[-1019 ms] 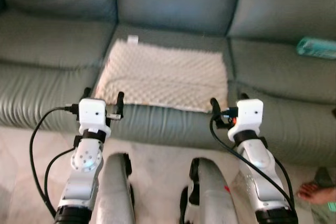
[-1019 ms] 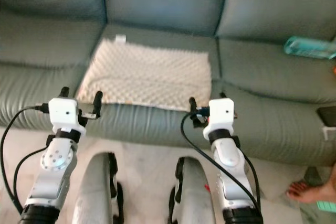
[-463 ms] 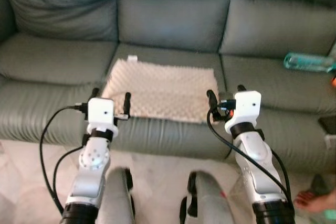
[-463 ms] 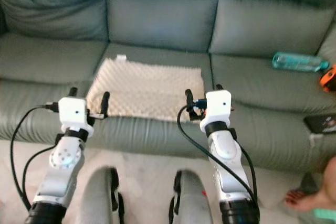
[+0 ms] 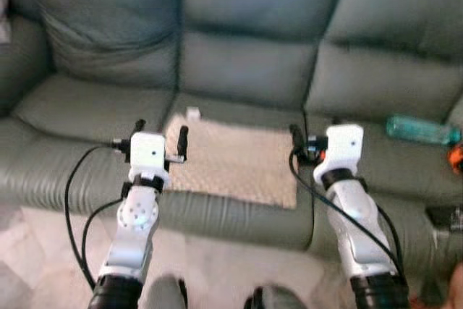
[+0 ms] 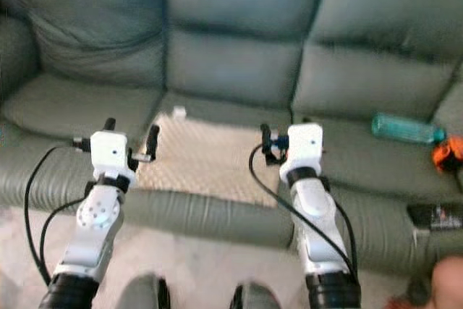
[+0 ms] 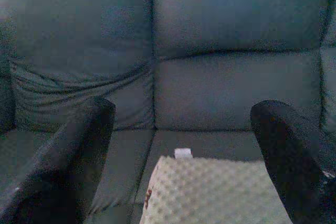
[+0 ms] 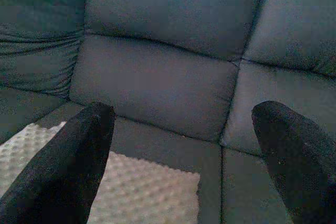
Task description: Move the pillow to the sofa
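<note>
A flat beige pillow (image 5: 235,161) with a bumpy surface and a small white tag lies on the middle seat of the grey-green sofa (image 5: 246,70). My left gripper (image 5: 159,132) hovers open over the pillow's near left corner, nothing between its fingers. My right gripper (image 5: 312,133) is open too, raised by the pillow's right edge. In the left wrist view the pillow (image 7: 215,190) lies below and ahead of the black fingers (image 7: 68,156). The right wrist view has the pillow (image 8: 142,195) low between its fingers (image 8: 63,161).
A teal water bottle (image 5: 419,129) lies on the sofa's right seat, with an orange object (image 6: 447,154) beside it and a dark phone-like thing (image 6: 434,215) near the front edge. Pale floor (image 5: 51,251) runs in front of the sofa.
The camera has risen and tilted up, so the sofa back shows more and my legs have mostly dropped from view. Both grippers stay open, lifted off the pillow.
</note>
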Robot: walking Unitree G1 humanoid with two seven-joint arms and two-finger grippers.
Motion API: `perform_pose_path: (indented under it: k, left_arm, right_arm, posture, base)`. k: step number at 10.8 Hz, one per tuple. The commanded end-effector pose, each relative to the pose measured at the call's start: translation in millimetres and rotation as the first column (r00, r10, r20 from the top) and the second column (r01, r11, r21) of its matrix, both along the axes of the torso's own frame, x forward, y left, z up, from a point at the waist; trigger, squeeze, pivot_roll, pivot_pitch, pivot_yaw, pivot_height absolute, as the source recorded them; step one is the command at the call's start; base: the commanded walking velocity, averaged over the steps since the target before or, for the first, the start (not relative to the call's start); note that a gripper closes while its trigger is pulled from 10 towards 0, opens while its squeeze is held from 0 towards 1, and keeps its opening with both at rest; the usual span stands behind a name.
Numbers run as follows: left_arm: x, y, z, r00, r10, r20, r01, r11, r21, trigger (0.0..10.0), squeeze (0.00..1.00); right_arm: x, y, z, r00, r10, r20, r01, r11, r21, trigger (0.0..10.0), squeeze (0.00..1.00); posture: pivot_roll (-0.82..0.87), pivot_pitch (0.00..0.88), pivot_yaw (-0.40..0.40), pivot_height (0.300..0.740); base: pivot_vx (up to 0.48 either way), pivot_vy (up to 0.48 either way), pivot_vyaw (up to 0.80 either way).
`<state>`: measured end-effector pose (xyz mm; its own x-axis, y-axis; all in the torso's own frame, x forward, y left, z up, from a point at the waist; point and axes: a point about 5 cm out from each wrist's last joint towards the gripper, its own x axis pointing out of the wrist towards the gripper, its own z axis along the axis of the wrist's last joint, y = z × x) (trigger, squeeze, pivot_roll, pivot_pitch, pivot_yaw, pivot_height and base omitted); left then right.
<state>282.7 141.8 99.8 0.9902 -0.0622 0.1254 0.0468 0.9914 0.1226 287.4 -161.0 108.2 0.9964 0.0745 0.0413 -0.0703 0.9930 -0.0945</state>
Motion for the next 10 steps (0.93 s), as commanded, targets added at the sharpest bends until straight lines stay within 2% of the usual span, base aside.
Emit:
perform_pose_path:
  k: [1, 3, 4, 10]
  left_arm:
    - [-0.1, -0.6, -5.0, 1.000, 0.012, -0.029, -0.012, 1.000, -0.017, 10.0, 0.00]
    - [0.8, -6.0, -5.9, 0.999, 0.005, -0.041, -0.007, 0.999, -0.039, 10.0, 0.00]
    - [1.1, -6.5, -5.1, 1.000, 0.001, -0.030, -0.001, 1.000, -0.002, 10.0, 0.00]
    - [-2.4, -1.3, -12.7, 0.996, 0.039, -0.086, -0.037, 0.999, 0.021, 10.0, 0.00]
  right_arm:
    - [-2.5, -1.7, -5.4, 1.000, -0.009, -0.019, 0.009, 1.000, 0.002, 10.0, 0.00]
    - [0.6, -4.0, -7.6, 0.997, -0.059, -0.039, 0.061, 0.997, 0.046, 10.0, 0.00]
    - [1.2, 0.8, -4.5, 1.000, 0.009, -0.013, -0.009, 1.000, -0.013, 10.0, 0.00]
    - [-2.3, 12.0, -5.2, 0.998, 0.068, -0.011, -0.068, 0.998, -0.001, 10.0, 0.00]
  posture:
    - [-0.01, 0.015, -0.049, 0.740]
    - [-0.01, 0.015, -0.041, 0.740]
    - [-0.01, 0.021, -0.039, 0.740]
    - [-0.01, 0.061, -0.034, 0.740]
  base:
    - [0.000, 0.000, 0.00]
    - [0.000, 0.000, 0.00]
    - [0.000, 0.000, 0.80]
    - [0.000, 0.000, 0.79]
